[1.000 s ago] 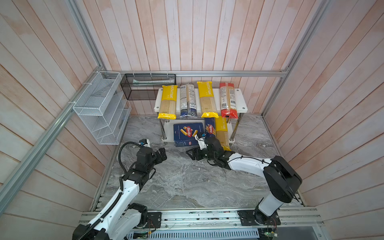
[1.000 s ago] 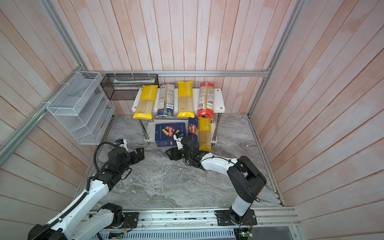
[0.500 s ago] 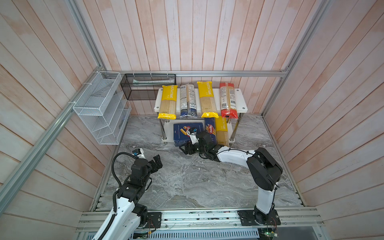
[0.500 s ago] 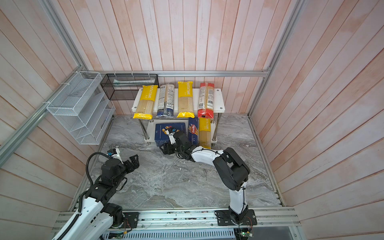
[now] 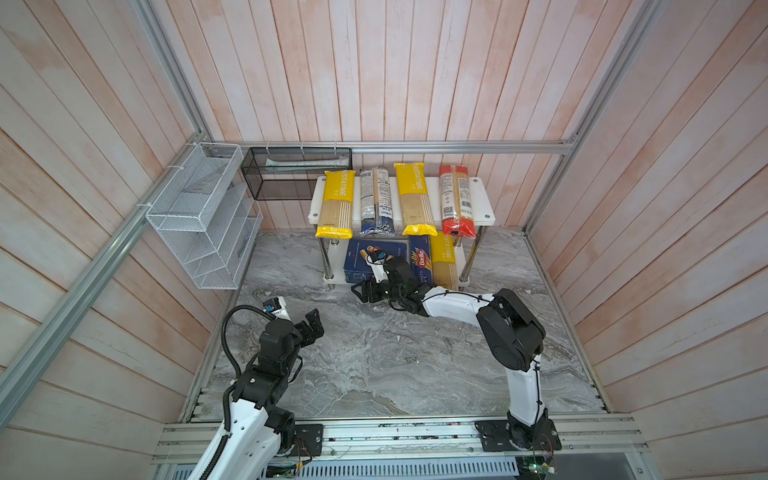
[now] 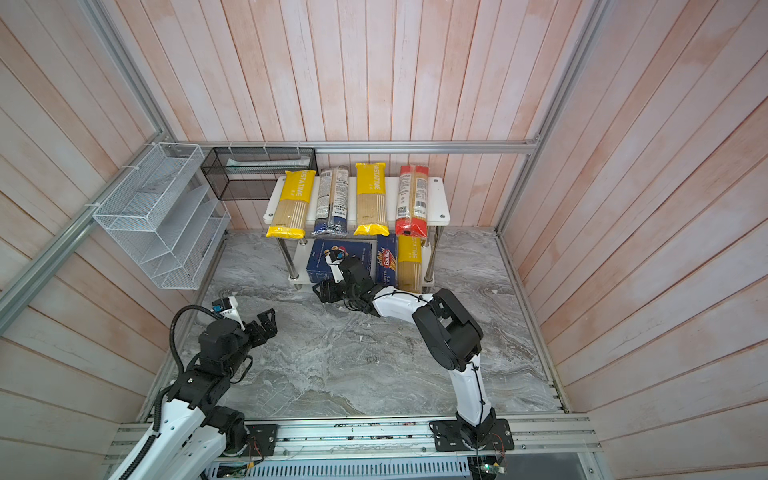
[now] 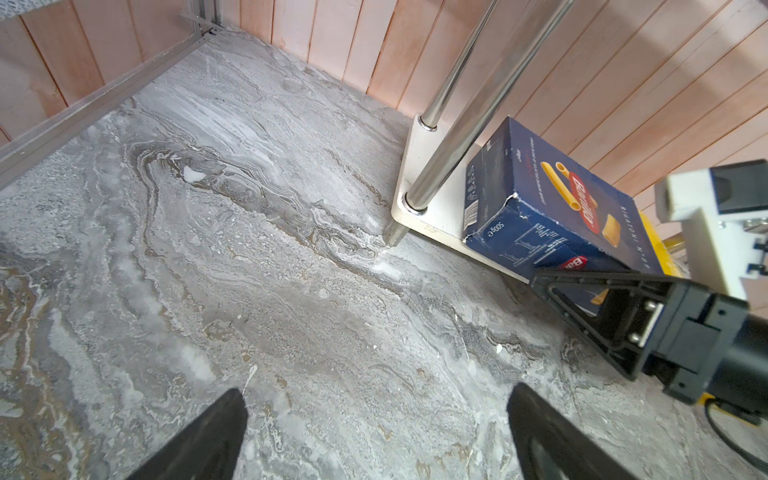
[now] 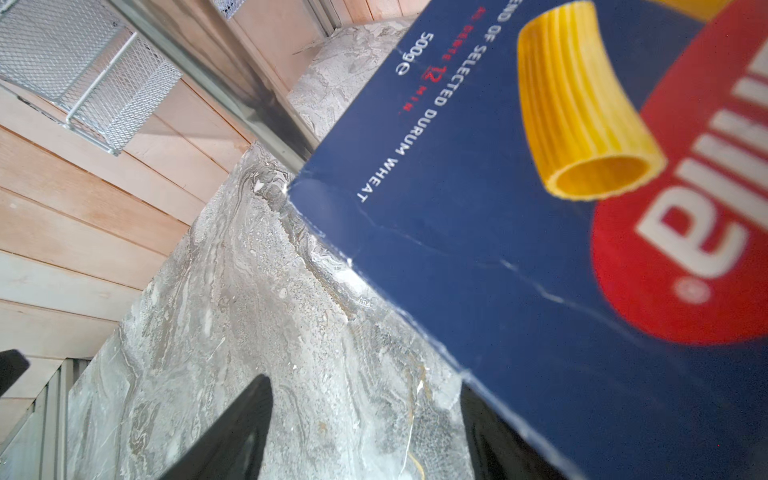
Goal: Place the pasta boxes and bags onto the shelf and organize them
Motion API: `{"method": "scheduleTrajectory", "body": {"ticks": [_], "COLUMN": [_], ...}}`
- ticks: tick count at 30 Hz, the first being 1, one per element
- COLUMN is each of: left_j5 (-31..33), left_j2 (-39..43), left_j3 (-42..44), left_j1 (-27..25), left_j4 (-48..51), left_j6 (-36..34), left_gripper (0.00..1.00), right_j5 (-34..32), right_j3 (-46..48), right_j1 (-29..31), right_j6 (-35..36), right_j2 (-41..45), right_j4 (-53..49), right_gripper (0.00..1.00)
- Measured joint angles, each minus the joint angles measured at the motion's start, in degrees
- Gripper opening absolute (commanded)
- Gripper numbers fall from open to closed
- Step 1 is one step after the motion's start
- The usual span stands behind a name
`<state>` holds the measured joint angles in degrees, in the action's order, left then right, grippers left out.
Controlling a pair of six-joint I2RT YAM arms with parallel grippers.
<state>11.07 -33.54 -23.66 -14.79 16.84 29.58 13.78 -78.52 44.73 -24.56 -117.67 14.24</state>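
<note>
The shelf [image 5: 484, 199] [image 6: 437, 199] carries four bags on its top board: yellow [image 5: 335, 203], dark-blue-ended [image 5: 376, 203], yellow [image 5: 413, 199] and red-ended [image 5: 455, 199]. On the lower board lie the wide pasta box [image 5: 359, 257] [image 6: 322, 253] [image 7: 552, 208] [image 8: 540, 249], the narrow box [image 5: 420, 262] [image 6: 387, 259] and a yellow bag [image 5: 444, 262]. My right gripper [image 5: 362, 291] [image 6: 325, 291] [image 8: 361, 415] is open, low at the wide box's front edge, with only floor between its fingers. Over the floor at the left, my left gripper [image 5: 313, 328] [image 6: 268, 322] [image 7: 376, 419] is open and holds nothing.
A white wire rack [image 5: 199, 216] hangs on the left wall and a black mesh basket [image 5: 295, 174] on the back wall beside the shelf. Chrome legs [image 7: 449, 137] stand at the shelf's corners. Grey marble floor [image 5: 395, 365] lies between the arms.
The right gripper moved a little left and in toward the shelf, staying in front of the wide box. The left arm drew back toward its base.
</note>
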Motion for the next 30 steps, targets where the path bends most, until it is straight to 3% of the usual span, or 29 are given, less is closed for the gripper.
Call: {"method": "scheduleTrajectory", "body": {"ticks": [13,18,25,30], "left_j5": [3.06,5.9,13.07,16.09], "left_j2": [2.43,2.49,2.14,-4.59], "left_j3": [0.0,0.26,7.45,14.16], "left_j1": [0.0,0.0,0.0,0.13], "left_j4": [0.04,-3.08,-18.18,-33.79], "left_j6": [-2.45,-4.98,-11.54,-18.93], "left_gripper": [1.0,1.0,1.0,1.0], "right_j5": [-0.15,-0.46,-5.66,-16.94], "right_j3": [-3.19,0.37,19.96,31.85], "right_j1": [-1.25,-1.09,-0.59,-2.14], "right_j6": [1.25,2.29,2.45,4.2], "right_j2": [-0.74,0.92,17.0,35.34], "right_j4": [-1.03,-0.28,0.63,-0.87], "right_gripper": [0.74,0.74,0.77,0.81]}}
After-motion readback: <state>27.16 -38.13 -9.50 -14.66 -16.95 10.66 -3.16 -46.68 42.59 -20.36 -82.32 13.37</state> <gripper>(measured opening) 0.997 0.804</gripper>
